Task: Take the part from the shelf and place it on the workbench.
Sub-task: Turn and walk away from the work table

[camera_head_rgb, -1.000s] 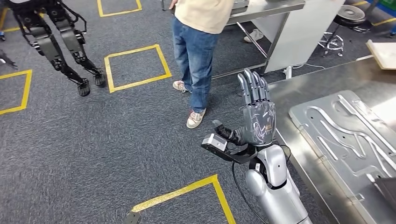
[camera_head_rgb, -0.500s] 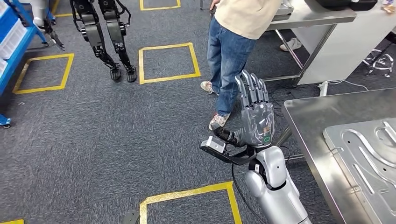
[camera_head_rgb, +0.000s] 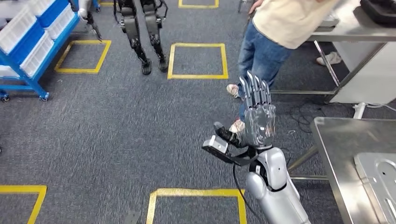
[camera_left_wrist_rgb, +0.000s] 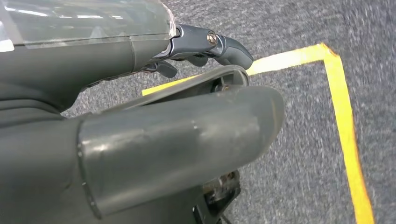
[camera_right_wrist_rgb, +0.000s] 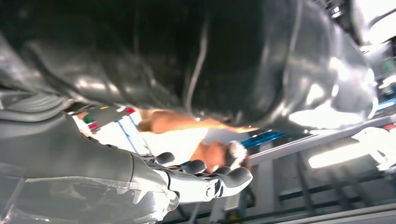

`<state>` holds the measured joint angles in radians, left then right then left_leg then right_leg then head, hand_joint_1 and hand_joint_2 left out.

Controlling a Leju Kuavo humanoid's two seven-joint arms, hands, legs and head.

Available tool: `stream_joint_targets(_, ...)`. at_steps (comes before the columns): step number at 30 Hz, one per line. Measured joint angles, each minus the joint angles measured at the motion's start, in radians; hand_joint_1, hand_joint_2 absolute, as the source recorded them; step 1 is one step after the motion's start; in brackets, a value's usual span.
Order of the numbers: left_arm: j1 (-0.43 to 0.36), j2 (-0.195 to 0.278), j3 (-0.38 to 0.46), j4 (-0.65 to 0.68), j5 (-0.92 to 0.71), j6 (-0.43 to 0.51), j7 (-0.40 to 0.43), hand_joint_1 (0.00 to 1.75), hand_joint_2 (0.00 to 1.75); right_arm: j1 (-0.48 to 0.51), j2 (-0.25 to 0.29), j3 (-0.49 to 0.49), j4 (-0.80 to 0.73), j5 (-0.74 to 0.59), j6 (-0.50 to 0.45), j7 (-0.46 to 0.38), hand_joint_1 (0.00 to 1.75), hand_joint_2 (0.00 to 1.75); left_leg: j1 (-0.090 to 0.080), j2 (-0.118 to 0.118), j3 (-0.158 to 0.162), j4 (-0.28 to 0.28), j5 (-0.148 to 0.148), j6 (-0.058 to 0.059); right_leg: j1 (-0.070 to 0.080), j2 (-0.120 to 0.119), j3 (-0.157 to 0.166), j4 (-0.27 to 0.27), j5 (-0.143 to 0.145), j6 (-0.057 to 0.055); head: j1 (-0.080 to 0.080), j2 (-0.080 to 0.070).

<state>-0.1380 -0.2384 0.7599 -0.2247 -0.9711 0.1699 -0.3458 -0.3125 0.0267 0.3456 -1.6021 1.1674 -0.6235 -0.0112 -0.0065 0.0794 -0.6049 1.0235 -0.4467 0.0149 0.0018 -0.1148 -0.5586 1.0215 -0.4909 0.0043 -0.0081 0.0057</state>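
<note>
- Down at my left side, my left hand [camera_left_wrist_rgb: 140, 51] hangs over grey carpet [camera_left_wrist_rgb: 299, 42] crossed by a corner of yellow tape [camera_left_wrist_rgb: 343, 112]. Its dark fingers [camera_left_wrist_rgb: 226, 46] bend at the tips with nothing visible in them, but I cannot tell whether they are curled shut or loose.
- Far left on the floor stands a blue shelf [camera_head_rgb: 35, 65] on small wheels, carrying white and blue bins [camera_head_rgb: 23, 30].
- Next along, the dark legs of another robot [camera_head_rgb: 144, 35] stand on the carpet, just beside a yellow tape square [camera_head_rgb: 198, 60].
- Further right, a person [camera_head_rgb: 271, 51] in blue jeans and a cream top stands at a white-sided table [camera_head_rgb: 359, 65], one shoe just behind my raised hand.
- My right hand [camera_head_rgb: 258, 119] is held upright in front of me with its back toward me. The fingers point straight up, close side by side, the thumb juts out to the left, and it holds nothing. From the wrist, the fingertips [camera_right_wrist_rgb: 231, 179] are lit against a bright, blurred background.
- Right of that arm is the steel workbench [camera_head_rgb: 338, 140], its corner and one slanted leg in sight.
- At the far right lower corner, the part [camera_head_rgb: 380, 179] lies flat on the workbench. It is a pale grey pressed metal panel with a rounded corner, a raised rim and curved grooves stamped into its face, and it is cut off by the picture's edge, well apart from both my hands.
</note>
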Motion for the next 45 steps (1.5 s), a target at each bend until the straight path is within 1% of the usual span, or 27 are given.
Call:
stream_joint_targets(1,0.001,0.0,0.0,0.0,0.0,0.001,-0.001,0.0,0.0,0.0,-0.001,-0.001,-0.004,-0.001,0.0,0.0,0.0,0.0,0.002,-0.013,-0.001,-0.001,0.002,0.007,0.0,-0.007,0.002,0.0,-0.003,0.005,0.0,0.0)
stream_joint_targets(3,0.003,0.0,0.0,0.0,0.002,0.003,-0.002,0.0,0.0,0.001,-0.006,-0.007,-0.016,-0.006,0.0,0.0,0.0,0.0,0.006,-0.037,0.001,-0.007,0.007,0.019,-0.007,0.029,-0.005,0.023,-0.025,0.016,0.0,0.0)
stream_joint_targets(5,0.001,0.001,0.0,0.0,0.005,0.004,-0.005,0.0,0.0,0.005,-0.018,-0.018,-0.031,-0.014,0.001,0.0,0.0,0.0,0.01,-0.06,0.001,-0.011,0.01,0.029,-0.013,0.088,-0.046,0.114,-0.079,0.023,0.001,0.0)
stream_joint_targets(7,-0.001,0.001,0.0,0.0,0.011,0.005,-0.007,0.0,0.0,0.018,-0.032,-0.029,-0.046,-0.02,0.003,0.0,0.0,0.0,0.01,-0.087,0.0,-0.01,0.011,0.034,-0.015,0.108,-0.109,0.235,-0.125,0.026,0.001,0.0)
stream_joint_targets(8,0.0,0.001,0.0,0.0,0.013,0.005,-0.008,0.0,0.0,0.026,-0.039,-0.034,-0.052,-0.021,0.003,0.0,0.0,0.0,0.01,-0.103,0.001,-0.009,0.011,0.034,-0.015,0.11,-0.127,0.264,-0.124,0.026,0.001,0.0)
stream_joint_targets(9,0.002,0.001,0.0,0.0,0.015,0.005,-0.009,0.0,0.0,0.032,-0.046,-0.038,-0.059,-0.021,0.004,0.0,0.0,0.0,0.009,-0.118,0.001,-0.007,0.01,0.034,-0.015,0.112,-0.13,0.258,-0.104,0.024,0.001,0.0)
stream_joint_targets(10,0.003,0.001,0.0,0.0,0.017,0.005,-0.01,0.0,0.0,0.037,-0.051,-0.04,-0.067,-0.022,0.005,0.0,0.0,0.0,0.009,-0.132,0.001,-0.006,0.01,0.034,-0.015,0.117,-0.116,0.216,-0.068,0.021,0.001,0.0)
stream_joint_targets(12,0.004,0.001,0.0,0.0,0.018,0.005,-0.012,0.0,0.0,0.043,-0.058,-0.045,-0.085,-0.023,0.008,0.0,0.0,0.0,0.009,-0.157,0.0,-0.002,0.009,0.031,-0.016,0.156,-0.066,0.091,0.0,0.012,0.001,0.0)
stream_joint_targets(14,0.004,0.001,0.001,0.0,0.017,0.005,-0.013,0.0,0.0,0.05,-0.062,-0.049,-0.099,-0.023,0.012,0.0,0.0,0.0,0.01,-0.179,-0.007,0.0,0.011,0.023,-0.015,0.188,-0.036,0.019,0.021,0.006,0.0,0.0)
stream_joint_targets(16,0.006,0.001,0.001,0.0,0.017,0.006,-0.014,0.0,0.0,0.057,-0.063,-0.05,-0.107,-0.022,0.014,0.0,0.0,0.0,0.013,-0.201,-0.012,-0.002,0.015,0.009,-0.014,0.177,-0.03,0.008,0.019,0.001,0.0,0.0)
stream_joint_targets(17,0.008,0.002,0.001,0.0,0.016,0.006,-0.014,0.0,0.0,0.058,-0.064,-0.05,-0.109,-0.021,0.014,-0.001,0.0,0.0,0.013,-0.199,-0.013,-0.001,0.014,0.003,-0.015,0.166,-0.026,0.002,0.021,-0.003,0.0,0.0)
stream_joint_targets(19,0.01,0.005,0.001,0.0,0.016,0.007,-0.014,0.0,0.0,0.061,-0.064,-0.05,-0.113,-0.02,0.014,-0.002,0.0,0.0,0.01,-0.158,-0.031,0.04,-0.015,-0.009,-0.02,0.141,-0.015,-0.011,0.025,-0.013,-0.002,0.0)
stream_joint_targets(21,0.008,0.006,0.001,0.0,0.016,0.008,-0.014,0.0,0.0,0.067,-0.064,-0.05,-0.115,-0.019,0.014,-0.003,0.0,0.0,0.014,-0.107,-0.084,0.154,-0.075,-0.019,-0.018,0.113,-0.01,-0.015,0.024,-0.02,-0.004,0.0)
stream_joint_targets(23,0.007,0.006,0.001,0.0,0.017,0.008,-0.014,0.0,0.0,0.075,-0.064,-0.05,-0.115,-0.017,0.015,-0.006,0.0,0.0,0.019,-0.091,-0.132,0.253,-0.108,-0.027,-0.017,0.084,-0.009,-0.014,0.022,-0.023,-0.004,0.0)
stream_joint_targets(24,0.009,0.006,0.001,0.0,0.017,0.008,-0.014,0.0,0.0,0.079,-0.064,-0.05,-0.115,-0.016,0.015,-0.008,0.0,0.0,0.02,-0.087,-0.133,0.256,-0.1,-0.029,-0.016,0.07,-0.009,-0.013,0.02,-0.022,-0.004,0.0)
stream_joint_targets(26,0.011,0.007,0.001,0.0,0.018,0.008,-0.014,0.0,0.0,0.084,-0.064,-0.05,-0.115,-0.015,0.015,-0.01,0.0,0.0,0.021,-0.071,-0.079,0.158,-0.042,-0.028,-0.016,0.047,-0.006,-0.01,0.015,-0.018,-0.004,0.0)
stream_joint_targets(28,0.008,0.008,0.001,0.0,0.018,0.008,-0.014,0.0,0.0,0.085,-0.064,-0.05,-0.115,-0.015,0.015,-0.011,0.0,0.0,0.015,-0.037,-0.014,0.037,-0.003,-0.019,-0.012,0.026,-0.003,-0.005,0.008,-0.01,-0.004,0.0)
stream_joint_targets(30,0.007,0.008,0.001,0.0,0.018,0.008,-0.015,0.0,0.0,0.086,-0.064,-0.05,-0.115,-0.015,0.014,-0.011,0.0,0.0,0.007,-0.027,0.004,-0.003,0.001,-0.006,-0.007,0.008,-0.001,-0.002,0.004,-0.002,-0.003,0.0)
stream_joint_targets(32,0.01,0.009,0.001,0.0,0.018,0.008,-0.016,0.0,0.0,0.087,-0.064,-0.05,-0.115,-0.016,0.014,-0.011,0.0,0.0,0.009,-0.049,0.003,-0.009,0.007,0.006,-0.007,-0.004,0.002,-0.004,0.001,0.008,-0.004,0.0)
stream_joint_targets(34,0.012,0.009,0.002,0.0,0.019,0.009,-0.018,0.0,0.0,0.089,-0.064,-0.05,-0.115,-0.019,0.014,-0.011,0.0,0.0,0.013,-0.067,0.006,-0.018,0.014,0.018,-0.011,0.029,-0.007,0.023,-0.024,0.019,-0.003,0.0)
stream_joint_targets(36,0.01,0.009,0.002,0.0,0.019,0.009,-0.02,0.0,0.0,0.095,-0.064,-0.051,-0.115,-0.023,0.014,-0.011,0.0,0.0,0.015,-0.086,0.006,-0.022,0.018,0.026,-0.015,0.085,-0.055,0.128,-0.083,0.024,-0.002,0.0)
stream_joint_targets(38,0.01,0.009,0.002,0.0,0.019,0.01,-0.021,0.0,0.0,0.106,-0.065,-0.051,-0.115,-0.026,0.014,-0.012,0.0,0.0,0.015,-0.109,0.005,-0.021,0.019,0.029,-0.015,0.106,-0.115,0.246,-0.127,0.026,-0.002,0.0)
stream_joint_targets(39,0.011,0.009,0.002,0.0,0.019,0.01,-0.021,0.0,0.0,0.11,-0.066,-0.052,-0.115,-0.028,0.014,-0.013,0.0,0.0,0.014,-0.122,0.005,-0.019,0.019,0.029,-0.016,0.109,-0.128,0.266,-0.122,0.025,-0.002,0.0)
stream_joint_targets(40,0.012,0.01,0.002,0.0,0.019,0.01,-0.021,0.0,0.0,0.112,-0.066,-0.052,-0.114,-0.029,0.014,-0.014,0.0,0.0,0.014,-0.135,0.005,-0.018,0.019,0.029,-0.016,0.112,-0.122,0.247,-0.097,0.024,-0.002,0.0)
stream_joint_targets(41,0.012,0.009,0.002,0.0,0.019,0.011,-0.021,0.0,0.0,0.113,-0.066,-0.052,-0.114,-0.031,0.014,-0.014,0.0,0.0,0.015,-0.149,0.005,-0.015,0.018,0.028,-0.017,0.12,-0.099,0.194,-0.059,0.022,-0.002,0.0)
stream_joint_targets(43,0.011,0.009,0.002,0.0,0.019,0.011,-0.021,0.0,0.0,0.113,-0.066,-0.052,-0.115,-0.031,0.014,-0.014,0.0,0.0,0.015,-0.174,0.001,-0.009,0.017,0.023,-0.02,0.167,-0.045,0.067,-0.001,0.014,-0.002,0.0)
stream_joint_targets(45,0.01,0.009,0.002,0.0,0.019,0.011,-0.022,0.0,0.0,0.114,-0.066,-0.052,-0.116,-0.031,0.014,-0.014,0.0,0.0,0.016,-0.196,-0.007,-0.005,0.018,0.012,-0.02,0.198,-0.021,0.01,0.01,0.009,-0.002,0.0)
